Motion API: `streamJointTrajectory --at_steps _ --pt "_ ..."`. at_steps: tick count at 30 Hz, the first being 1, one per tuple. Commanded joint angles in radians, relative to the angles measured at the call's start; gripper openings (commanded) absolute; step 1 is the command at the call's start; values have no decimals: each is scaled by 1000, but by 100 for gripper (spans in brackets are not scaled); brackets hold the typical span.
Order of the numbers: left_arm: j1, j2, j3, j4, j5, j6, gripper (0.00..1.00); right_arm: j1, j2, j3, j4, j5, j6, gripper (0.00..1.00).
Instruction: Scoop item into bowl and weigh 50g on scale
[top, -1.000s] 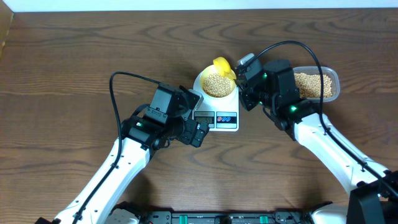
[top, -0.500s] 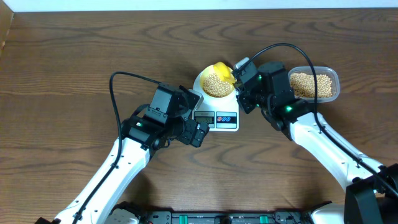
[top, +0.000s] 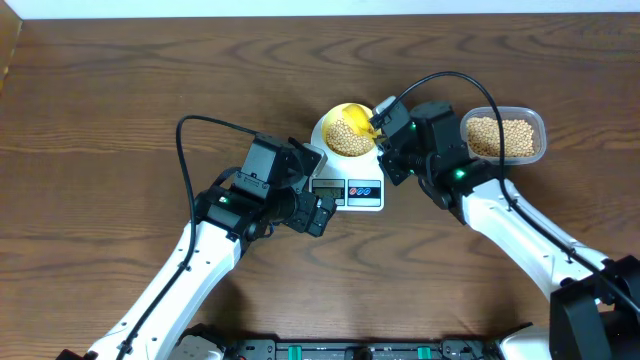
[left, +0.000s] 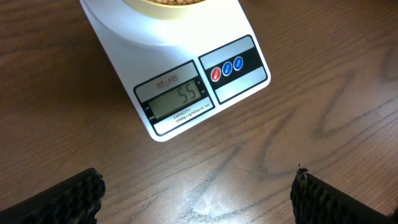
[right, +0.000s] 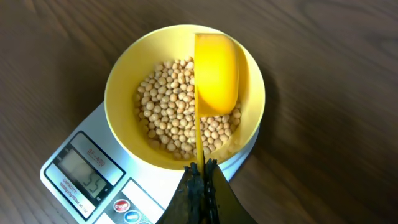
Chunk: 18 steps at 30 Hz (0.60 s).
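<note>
your right gripper (right: 202, 180) is pinched tight on the thin handle of the yellow scoop (right: 216, 71). the scoop's cup sits turned over inside the bowl (right: 119, 93), above the beans (right: 165, 115). the bowl stands on the scale (right: 93, 165). your left gripper (left: 196, 190) is spread wide and holds nothing, well above the table (left: 323, 112) just in front of the scale. only the left wrist view lets you read the screen (left: 180, 99) well: it says 55, with "sf-400" in red above it. only the overhead view shows the clear tub (top: 503, 137) of more beans, near the scale and well in from the table's far edge. lots of wood lies to the left.
</note>
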Motion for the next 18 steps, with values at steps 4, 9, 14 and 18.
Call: streamJointTrajectory --at_steps 4,9,14,18 --pt "-1 6 15 -3 8 10 98 8 12 2 -29 -94 -14 1" --pt "-1 6 15 -3 8 9 98 11 12 2 -53 -97 -14 1" --pt "-1 6 15 -3 8 10 98 11 12 2 -45 -158 -7 1" --pt "-1 6 15 -3 8 10 98 10 12 2 -22 -161 93 1"
